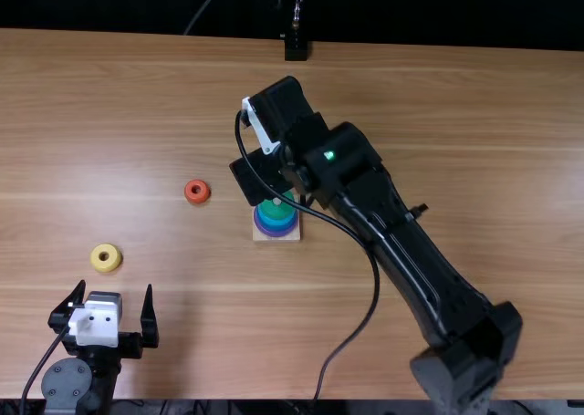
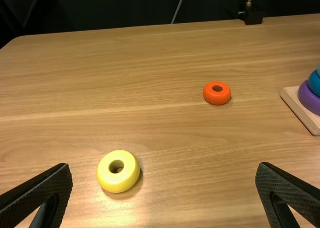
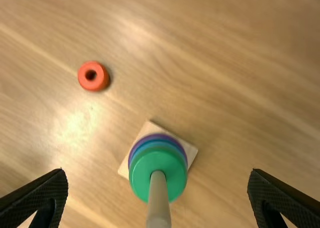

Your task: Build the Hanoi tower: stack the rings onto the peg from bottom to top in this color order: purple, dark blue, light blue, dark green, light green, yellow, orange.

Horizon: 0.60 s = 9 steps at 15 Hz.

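Near the top view's lower-left corner, the left gripper [image 1: 115, 287] gapes beside the yellow ring [image 1: 106, 257]. Centrally, the spread-fingered right gripper [image 1: 258, 176] overhangs the ring stack [image 1: 277, 213], open table [image 1: 228, 228] separating it from the orange ring [image 1: 197, 191].

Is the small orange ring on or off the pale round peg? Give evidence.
Off: the orange ring lies flat on the light brown wooden table, apart from the peg, which rises from the round green ring.

Left of the stack [image 1: 276, 218] on its base [image 1: 259, 236] lie a far ring [image 1: 198, 198] and near ring [image 1: 107, 264].
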### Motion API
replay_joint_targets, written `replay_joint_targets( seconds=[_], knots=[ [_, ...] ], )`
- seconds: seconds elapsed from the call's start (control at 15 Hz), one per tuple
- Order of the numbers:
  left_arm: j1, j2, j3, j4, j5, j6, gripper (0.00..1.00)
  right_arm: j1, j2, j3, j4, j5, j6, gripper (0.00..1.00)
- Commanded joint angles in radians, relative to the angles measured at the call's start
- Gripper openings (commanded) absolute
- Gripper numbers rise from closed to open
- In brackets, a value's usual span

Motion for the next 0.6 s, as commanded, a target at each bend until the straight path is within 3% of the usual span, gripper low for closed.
replay_joint_targets(
  seconds=[0.0,0.2,0.53],
  knots=[
    [0.01,-0.012,-0.105,-0.065,0.007,0.001,1.0,-0.036,-0.126,-0.114,0.084,0.0,0.007,1.0],
    [0.01,-0.012,-0.105,-0.065,0.007,0.001,1.0,-0.101,-0.258,-0.29,0.208,-0.002,0.007,1.0],
    [0.01,-0.012,-0.105,-0.065,0.009,0.001,1.0,-0.202,-0.432,-0.579,0.209,-0.004,0.005,1.0]
  ],
)
